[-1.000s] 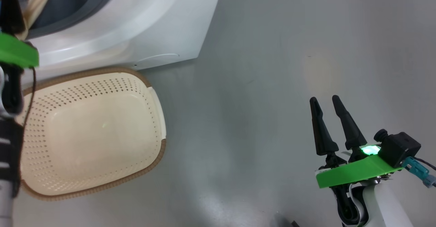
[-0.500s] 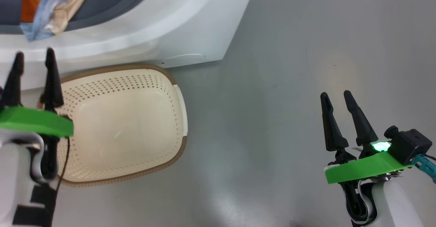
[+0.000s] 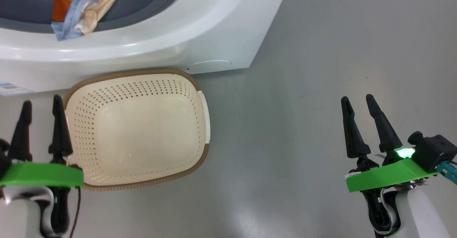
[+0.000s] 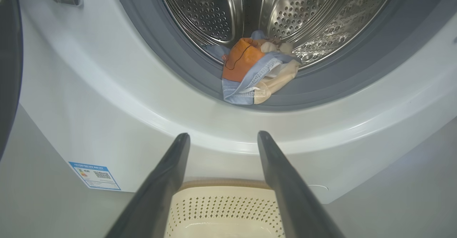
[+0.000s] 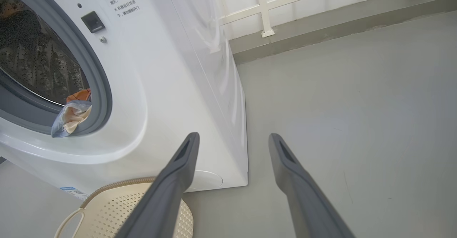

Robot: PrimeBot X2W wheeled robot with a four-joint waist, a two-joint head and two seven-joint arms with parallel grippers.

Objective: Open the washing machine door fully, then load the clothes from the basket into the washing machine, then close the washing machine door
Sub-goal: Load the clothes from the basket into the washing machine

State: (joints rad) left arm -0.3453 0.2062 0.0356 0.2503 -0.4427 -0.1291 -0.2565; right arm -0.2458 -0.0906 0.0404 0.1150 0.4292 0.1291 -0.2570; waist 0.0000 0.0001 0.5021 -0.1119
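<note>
The clothes (image 4: 255, 75) are seen at the bottom lip of the drum opening, in the upper middle of the left wrist view. They are draped over the grey gasket (image 4: 171, 57) rather than lying deep in the steel drum (image 4: 214, 6). A blue and cream corner hangs outward toward the white front of the washing machine (image 3: 200, 34).

The loading is judged done, since the basket (image 3: 142, 131) is bare inside at the lower left of the head view, just in front of the machine. The main risk is judged to lie in that hanging corner. If the door is shut over it, fabric could be pinched against the gasket and the latch might not catch. A push further into the drum would be needed first.

A dark strip at the left edge of the left wrist view is taken to be the washing machine door (image 4: 9, 52), swung open. The basket could be knocked if an arm is swept low toward it.

The left fingers (image 3: 59, 127) and the right fingers (image 3: 352, 131) are both parted, and nothing is held by either.
</note>
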